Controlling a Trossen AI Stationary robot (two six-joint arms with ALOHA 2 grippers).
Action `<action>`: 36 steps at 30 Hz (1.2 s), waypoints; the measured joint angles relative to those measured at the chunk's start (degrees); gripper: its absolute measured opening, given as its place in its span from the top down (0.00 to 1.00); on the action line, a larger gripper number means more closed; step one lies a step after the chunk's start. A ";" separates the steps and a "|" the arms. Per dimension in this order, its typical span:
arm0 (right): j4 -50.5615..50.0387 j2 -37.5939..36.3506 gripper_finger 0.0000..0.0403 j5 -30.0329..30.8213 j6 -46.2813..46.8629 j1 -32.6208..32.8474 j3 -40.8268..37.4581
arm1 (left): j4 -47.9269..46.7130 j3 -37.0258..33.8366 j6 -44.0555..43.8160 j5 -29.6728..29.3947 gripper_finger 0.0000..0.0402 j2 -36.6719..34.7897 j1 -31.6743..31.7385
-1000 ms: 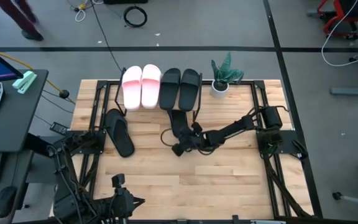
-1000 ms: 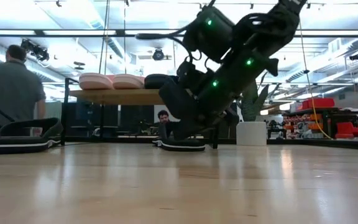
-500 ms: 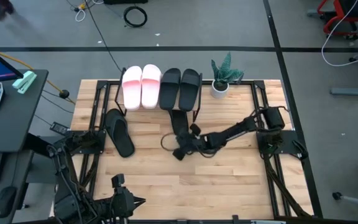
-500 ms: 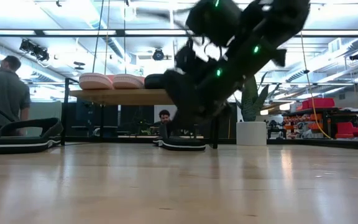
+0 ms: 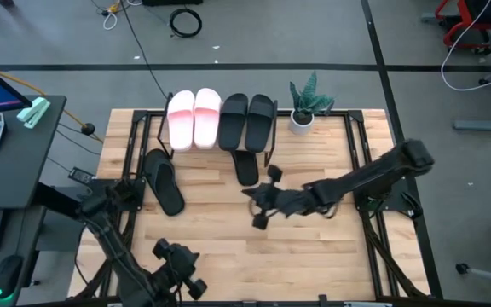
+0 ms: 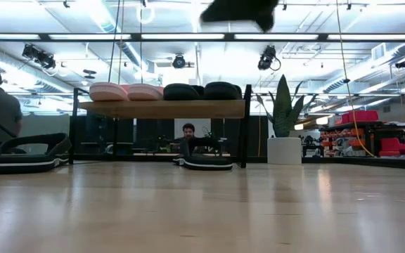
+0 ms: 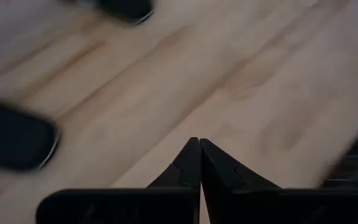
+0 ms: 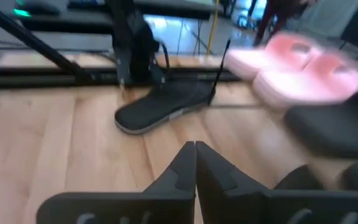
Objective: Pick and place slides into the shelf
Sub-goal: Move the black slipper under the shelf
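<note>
**Both grippers closed and empty; four slides on shelf, two flip-flops on table**

Right gripper [image 5: 261, 210]: fingertips pressed together in the right wrist view [image 8: 195, 149], nothing between them. It hangs over the middle of the table, clear of the black flip-flop [image 5: 245, 165] that lies just in front of the shelf [image 6: 162, 108], half under it. Right arm stretched long from its base at the right edge, reaching leftward, raised off the wood; the low view shows only a dark blur of it at the top.

Left gripper [image 7: 199, 151]: fingers closed tip to tip, holding nothing, over bare planks at the near left of the table.

Shelf at the far edge carries two pink slides [image 5: 193, 118] on the left and two black slides [image 5: 247, 120] on the right, side by side. Second black flip-flop [image 5: 164, 180] lies on the table left of centre, angled, well apart from the first.
</note>
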 joint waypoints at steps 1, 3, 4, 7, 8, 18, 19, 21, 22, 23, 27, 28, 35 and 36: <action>-1.00 -2.09 0.98 0.21 -1.21 0.29 0.00 | 0.03 -2.48 -2.45 0.64 0.98 -0.63 -0.27; -3.82 -6.22 0.98 0.10 -2.94 0.88 0.00 | 0.01 -7.51 -5.85 -0.29 0.98 -1.75 -1.41; -5.43 -8.40 0.98 0.03 -3.38 1.07 0.00 | 0.01 -10.17 -7.99 -0.93 0.98 -2.14 -2.05; -11.77 -14.42 0.98 -0.11 -3.28 1.82 0.00 | 0.27 -18.11 -16.28 -1.67 0.96 -3.70 -3.23; -13.98 -16.19 0.98 -0.11 -2.52 2.04 0.02 | 0.07 -21.05 -19.04 -1.74 0.96 -4.71 -3.70; -31.20 -22.10 0.98 2.11 6.30 5.43 0.02 | 3.24 -44.39 -23.08 2.64 0.97 -11.40 3.67; -31.56 -21.75 0.98 2.38 6.50 5.56 0.02 | 1.56 -45.57 -23.03 4.35 0.97 -12.15 5.11; -32.09 -20.89 0.98 2.75 6.57 5.69 0.02 | 0.00 -47.98 -23.86 6.04 0.98 -14.08 7.95; -32.02 -20.42 0.97 2.78 6.57 5.69 0.02 | 0.25 -49.18 -23.90 5.96 0.98 -15.32 9.75; -31.99 -20.02 0.97 2.78 6.56 5.69 0.02 | 0.57 -50.48 -23.97 6.04 0.99 -16.81 11.51; -31.96 -19.47 0.97 2.78 5.22 5.07 0.02 | 1.28 -54.60 -24.21 6.14 0.97 -21.34 18.96; -31.88 -19.50 0.97 2.80 5.06 4.84 0.02 | 1.50 -55.63 -23.68 6.17 0.96 -22.35 20.81; -31.91 -19.92 0.97 2.92 4.97 3.48 0.02 | 14.80 -63.50 -16.81 6.20 0.79 -25.25 32.78; -31.98 -19.92 0.97 2.86 4.93 3.27 0.02 | 19.63 -64.66 -13.63 6.22 0.77 -25.28 34.21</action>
